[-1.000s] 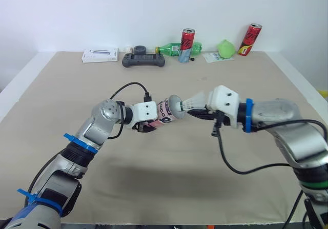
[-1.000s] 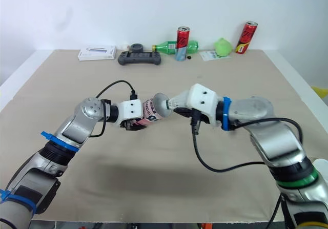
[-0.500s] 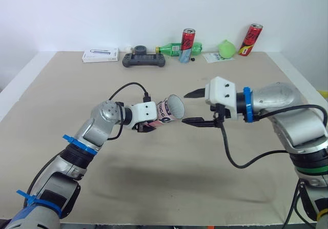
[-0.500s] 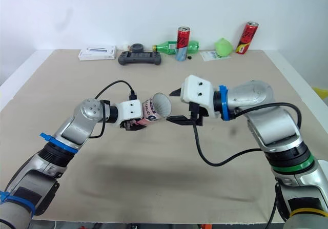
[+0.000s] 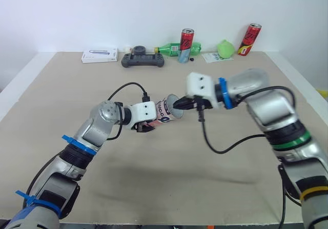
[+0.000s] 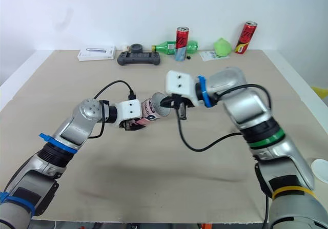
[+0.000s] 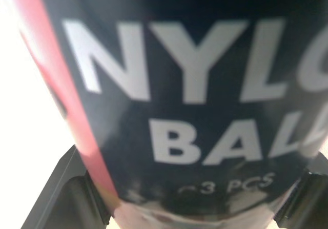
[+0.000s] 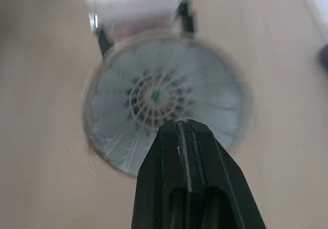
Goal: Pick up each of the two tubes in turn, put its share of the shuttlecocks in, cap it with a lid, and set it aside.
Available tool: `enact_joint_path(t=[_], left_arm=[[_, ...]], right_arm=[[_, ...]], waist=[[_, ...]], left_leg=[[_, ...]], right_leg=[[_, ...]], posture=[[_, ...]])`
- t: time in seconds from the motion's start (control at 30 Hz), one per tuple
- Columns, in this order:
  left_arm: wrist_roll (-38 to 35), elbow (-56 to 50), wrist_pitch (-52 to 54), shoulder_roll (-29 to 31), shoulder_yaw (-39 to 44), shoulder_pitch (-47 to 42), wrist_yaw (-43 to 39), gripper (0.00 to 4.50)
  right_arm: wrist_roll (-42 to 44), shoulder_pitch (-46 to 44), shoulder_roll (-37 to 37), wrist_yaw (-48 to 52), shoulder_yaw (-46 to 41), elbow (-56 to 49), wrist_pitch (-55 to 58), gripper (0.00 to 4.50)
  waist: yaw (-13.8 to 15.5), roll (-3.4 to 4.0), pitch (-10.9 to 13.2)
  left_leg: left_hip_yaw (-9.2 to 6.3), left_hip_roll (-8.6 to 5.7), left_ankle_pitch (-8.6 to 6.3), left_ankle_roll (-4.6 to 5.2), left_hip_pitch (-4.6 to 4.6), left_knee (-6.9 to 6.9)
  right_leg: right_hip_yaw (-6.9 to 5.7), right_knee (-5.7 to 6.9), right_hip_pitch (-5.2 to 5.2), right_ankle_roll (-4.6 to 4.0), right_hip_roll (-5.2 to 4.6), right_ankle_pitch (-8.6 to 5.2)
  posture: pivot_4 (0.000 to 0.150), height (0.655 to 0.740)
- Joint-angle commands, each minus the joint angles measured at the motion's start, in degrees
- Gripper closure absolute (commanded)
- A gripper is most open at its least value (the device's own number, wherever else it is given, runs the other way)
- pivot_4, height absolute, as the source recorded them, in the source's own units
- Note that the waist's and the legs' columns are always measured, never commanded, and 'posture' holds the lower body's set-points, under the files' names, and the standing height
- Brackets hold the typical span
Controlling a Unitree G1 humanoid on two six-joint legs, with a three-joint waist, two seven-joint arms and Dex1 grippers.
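Note:
A pink and black tube [image 5: 165,111] with white print lies level above the table, its open mouth facing right. My left gripper [image 5: 148,122] is shut on the tube; in the left wrist view the tube's label [image 7: 195,85] sits between the black fingers [image 7: 66,188]. A white shuttlecock [image 8: 159,96] sits inside the tube mouth, skirt outward. My right gripper [image 5: 179,105] is shut, and its joined fingertips [image 8: 178,129] rest at the lower part of the shuttlecock's skirt in the mouth.
Along the table's back edge stand a white box [image 5: 100,55], a dark game controller [image 5: 143,60], a green bottle [image 5: 171,48], a red can [image 5: 187,38], a green ball-like thing [image 5: 225,48] and another red can [image 5: 249,39]. A white round object [image 6: 320,170] lies on the table near the right edge.
A second ago my right gripper held the shuttlecock at the tube mouth. It then opened and drew back, leaving the shuttlecock inside. Now it is shut and its tips are at the mouth.

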Motion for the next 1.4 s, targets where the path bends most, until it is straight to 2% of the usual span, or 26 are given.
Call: enact_joint_path(t=[0.03, 0.3, 0.5, 0.77, 1.0, 1.13, 1.23, 1.27, 1.37, 1.4], left_arm=[[0.25, -0.04, 1.52, -0.28, -1.49, 1.3, -0.12, 1.4], [0.18, -0.73, 2.24, -0.14, -1.43, 1.72, -0.2, 1.4], [0.27, -1.03, 2.59, -0.22, -1.35, 1.89, -0.08, 1.4], [-0.53, -1.82, 2.48, 0.19, -0.24, 2.49, 0.12, 1.4], [-8.19, -5.97, 5.74, -2.06, 5.06, 1.31, -0.38, 1.4], [-12.59, -8.12, 5.45, -5.07, 7.68, 1.93, 1.88, 1.4], [-15.96, -12.15, 7.0, -7.69, 9.64, 3.61, 4.45, 1.4], [-17.26, -13.74, 7.25, -8.87, 10.35, 4.64, 5.57, 1.4], [-21.34, -17.27, 7.86, -13.17, 12.63, 8.32, 9.33, 1.4], [-22.67, -18.27, 7.41, -14.57, 13.05, 10.06, 10.31, 1.4]], right_arm=[[-5.64, -2.07, 2.56, 0.7, 3.54, 2.85, -5.06, 4.43], [-12.05, -3.26, 10.0, 0.48, 7.18, 7.57, -9.29, 4.43], [-10.78, -3.55, 11.05, 1.57, 2.51, 5.07, -8.13, 4.43], [2.44, -1.55, 1.2, 7.52, -11.2, -9.71, 4.7, 4.43], [13.12, 2.72, -9.9, 9.44, -23.12, -16.98, 15.12, 4.43], [16.65, 11.97, -21.26, 13.4, -30.21, -18.36, 17.21, 4.43], [13.76, 24.26, -31.47, 17.11, -35.42, -15.51, 12.22, 4.43], [12.16, 28.99, -34.46, 18.1, -37.39, -13.72, 9.93, 3.81], [7.85, 41.3, -40.26, 20.67, -43.41, -7.34, 3.38, 2.71], [6.91, 44.77, -41.44, 21.54, -45.54, -5.12, 2.0, 2.08]], waist=[[0.01, 0.0, 0.0], [-0.22, -0.01, -0.05], [-0.86, 0.0, -0.05], [-0.02, 0.01, -0.03], [0.26, -0.06, 0.05], [0.26, -0.21, 0.14], [0.34, -0.23, 0.16], [0.35, -0.22, 0.15], [0.17, -0.23, 0.16], [0.07, -0.25, 0.17]], left_leg=[[0.0, 0.01, 0.0, 0.0, 0.0, 0.0], [0.02, 0.08, 0.0, 0.0, 0.27, 0.01], [0.17, 0.39, 0.01, -0.01, 0.66, -0.03], [0.05, 0.24, -0.02, -0.08, 0.32, -0.05], [-0.02, 0.23, -0.11, -0.17, 0.16, -0.05], [0.01, 0.2, -0.12, -0.17, -0.41, 0.01], [0.03, 0.18, -0.2, -0.07, -0.54, 0.01], [0.09, 0.18, -0.25, 0.0, -0.56, 0.01], [0.35, 0.21, -0.32, 0.12, -0.51, 0.01], [0.42, 0.26, -0.34, 0.14, -0.4, 0.01]], right_leg=[[-0.01, 0.02, 0.0, -0.01, 0.02, -0.01], [0.0, 0.08, 0.17, -0.05, 0.03, 0.0], [-0.2, 0.14, 0.35, -0.06, 0.09, -0.01], [-0.22, 0.19, 0.11, -0.21, -0.02, -0.09], [-0.32, 0.11, 0.02, -0.28, -0.04, -0.14], [-0.32, 0.12, -0.52, -0.06, -0.08, -0.01], [-0.33, 0.08, -0.58, 0.02, -0.08, -0.08], [-0.29, 0.08, -0.64, 0.0, -0.1, -0.1], [-0.2, 0.08, -0.65, 0.02, -0.09, -0.12], [-0.12, 0.1, -0.63, 0.03, -0.08, -0.11]], posture=[[0.15, 0.7377], [0.15, 0.7377], [0.15, 0.7377], [0.15, 0.7377], [0.15, 0.7377], [0.15, 0.7377], [0.15, 0.7377], [0.15, 0.7377], [0.15, 0.7377], [0.15, 0.7377]])
